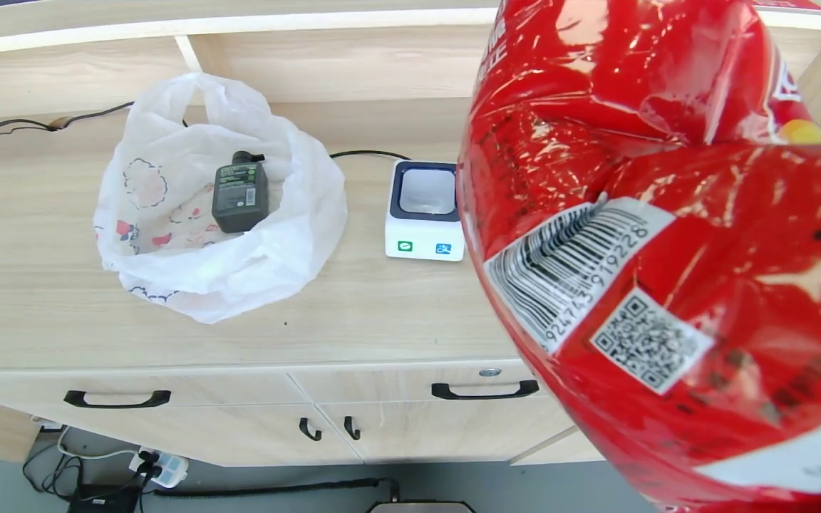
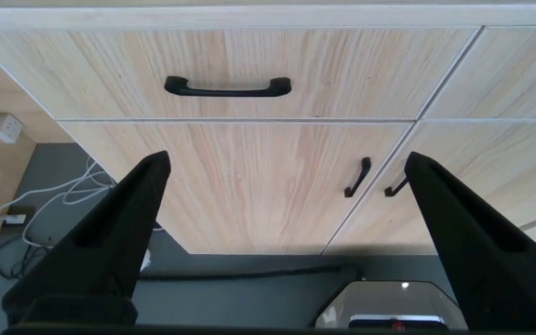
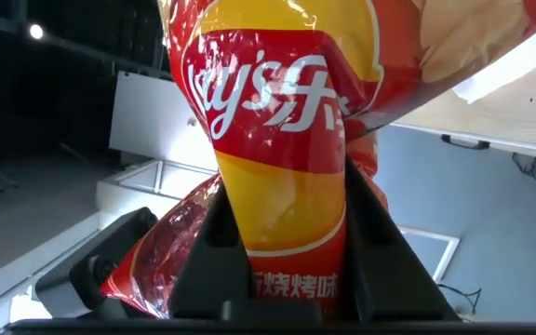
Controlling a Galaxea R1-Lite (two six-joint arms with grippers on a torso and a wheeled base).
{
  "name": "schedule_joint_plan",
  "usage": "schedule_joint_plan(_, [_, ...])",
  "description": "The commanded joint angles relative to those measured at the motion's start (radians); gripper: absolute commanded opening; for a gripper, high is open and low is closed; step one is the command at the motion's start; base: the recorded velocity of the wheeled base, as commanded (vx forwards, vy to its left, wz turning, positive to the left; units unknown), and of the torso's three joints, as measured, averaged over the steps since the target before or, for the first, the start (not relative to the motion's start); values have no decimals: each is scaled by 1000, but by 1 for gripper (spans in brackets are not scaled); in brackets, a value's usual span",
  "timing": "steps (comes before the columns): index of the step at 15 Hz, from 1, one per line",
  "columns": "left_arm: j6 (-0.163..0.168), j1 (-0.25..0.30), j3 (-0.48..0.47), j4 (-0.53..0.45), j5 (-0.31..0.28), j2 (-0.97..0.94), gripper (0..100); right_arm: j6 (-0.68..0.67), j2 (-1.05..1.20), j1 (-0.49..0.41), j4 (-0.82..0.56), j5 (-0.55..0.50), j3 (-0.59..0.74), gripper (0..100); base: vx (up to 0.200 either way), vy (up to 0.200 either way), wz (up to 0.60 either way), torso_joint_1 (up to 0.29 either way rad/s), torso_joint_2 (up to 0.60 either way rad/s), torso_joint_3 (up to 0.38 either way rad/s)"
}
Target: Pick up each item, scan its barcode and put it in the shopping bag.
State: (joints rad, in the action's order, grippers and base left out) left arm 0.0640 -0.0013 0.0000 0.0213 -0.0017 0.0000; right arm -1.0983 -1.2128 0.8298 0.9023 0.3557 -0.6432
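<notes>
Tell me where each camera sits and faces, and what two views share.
Head view: on the head, facing down at the light wooden counter, white plastic shopping bag, white box scanner and red crinkly crisp bag.
Left wrist view: on that wrist, facing the wooden cabinet front past the open left gripper.
Right wrist view: on that wrist, facing the right gripper shut on that bag.
Shared: that bag, head and right wrist.

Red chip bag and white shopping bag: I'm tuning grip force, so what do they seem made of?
The red chip bag looks like glossy plastic or foil-lined film: sharp highlights, stiff crinkles. The shopping bag looks like thin, soft, translucent plastic: it slumps in folds and its print shows through.
</notes>
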Motion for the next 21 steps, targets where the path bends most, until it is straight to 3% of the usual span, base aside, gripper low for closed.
schedule_joint_plan(1, [0,0,0,0,0,2,100,8,-7,2,1,0,7,0,0,0,0,0,0,0])
schedule_joint_plan(3, [0,-2,0,0,0,2,100,23,-7,-3,0,-1,7,0,0,0,0,0,0,0])
schedule_joint_plan(5, [0,0,0,0,0,2,100,169,-16,-31,-20,-17,2,0,0,0,0,0,0,0])
schedule_joint_plan(9, [0,0,0,-1,0,2,100,819,-47,-219,-249,-182,-59,0,0,0,0,0,0,0])
schedule_joint_plan(10, [0,0,0,-1,0,2,100,925,-47,-265,-264,-231,-58,0,0,0,0,0,0,0])
schedule_joint_plan(11, [0,0,0,-1,0,0,100,1189,-42,-380,-266,-348,-56,0,0,0,0,0,0,0])
schedule_joint_plan(12, [0,-2,0,-1,0,2,100,1296,-14,-445,-270,-343,-55,0,0,0,0,0,0,0])
schedule_joint_plan(16, [-1,0,0,-3,0,2,100,1333,-7,-454,-275,-359,-62,0,0,0,0,0,0,0])
schedule_joint_plan(21, [-18,0,0,-1,0,2,100,1316,-8,-462,-275,-368,-50,0,0,200,0,4,3,1])
